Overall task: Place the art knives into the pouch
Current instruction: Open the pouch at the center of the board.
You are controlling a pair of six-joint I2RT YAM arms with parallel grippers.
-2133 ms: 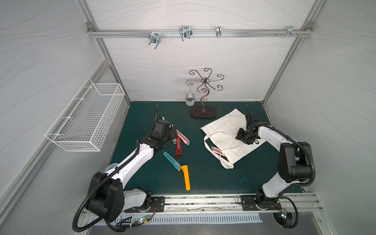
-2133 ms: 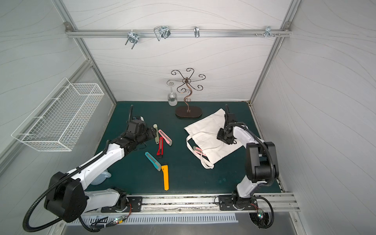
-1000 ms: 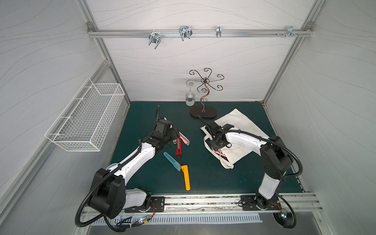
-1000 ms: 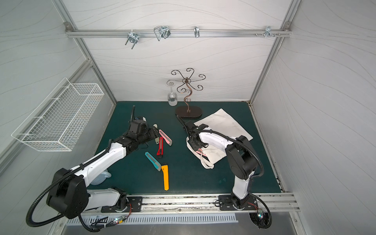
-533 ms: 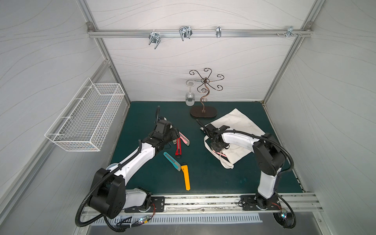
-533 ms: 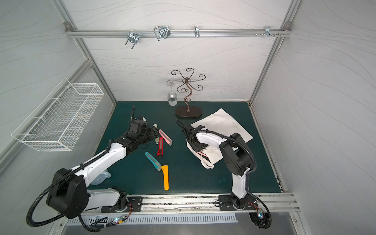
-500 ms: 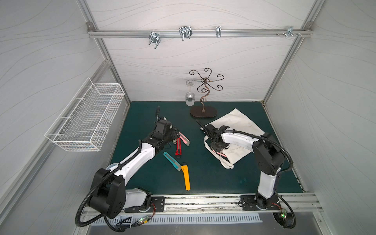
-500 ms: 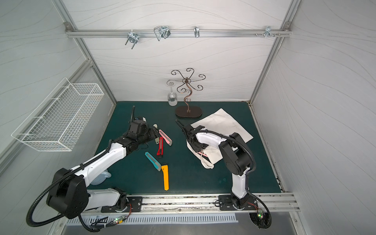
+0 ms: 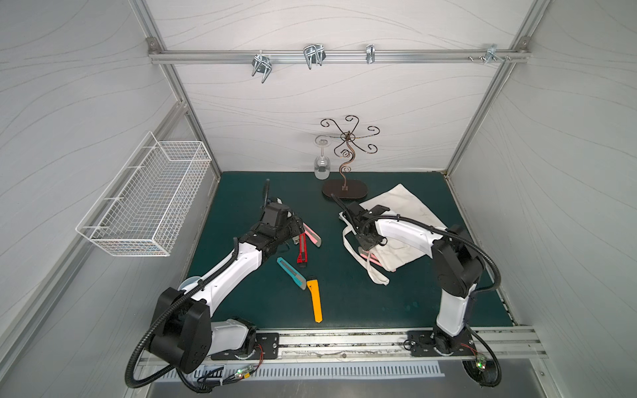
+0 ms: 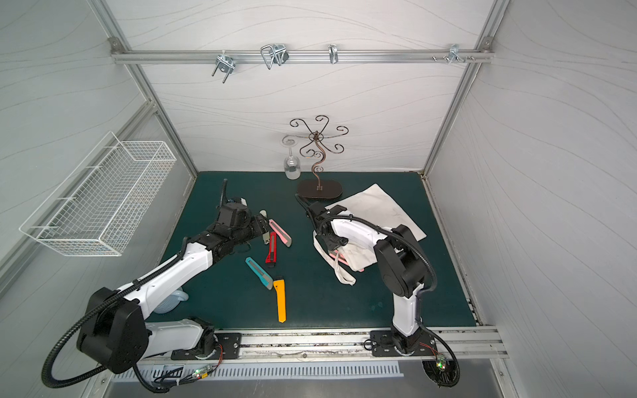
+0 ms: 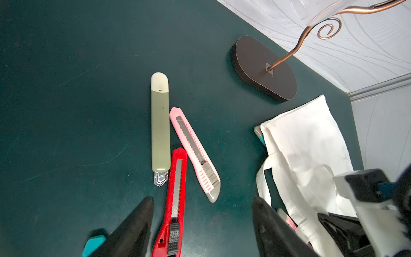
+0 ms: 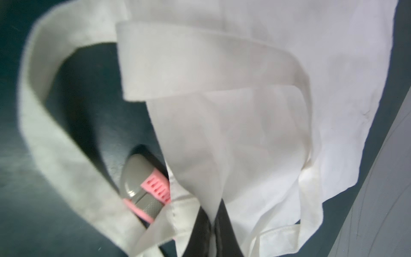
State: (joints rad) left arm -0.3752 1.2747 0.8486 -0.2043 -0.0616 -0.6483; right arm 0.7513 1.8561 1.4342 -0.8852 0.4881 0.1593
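Fingers — one pouch, five loose knives

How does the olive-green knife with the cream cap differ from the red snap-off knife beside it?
The olive-green plastic knife is smooth; the red plastic snap-off knife has a metal track and ribbed black slider. The olive-green knife has a cream cap; the red knife has none. Both lie flat, nearly parallel.

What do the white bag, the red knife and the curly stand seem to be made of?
The white bag: soft woven cloth, probably canvas, matte; it creases and folds. The red knife: hard glossy plastic, likely, with a dull metal strip. The curly stand: thin shiny copper-coloured metal wire on a dark matte base, perhaps wood.
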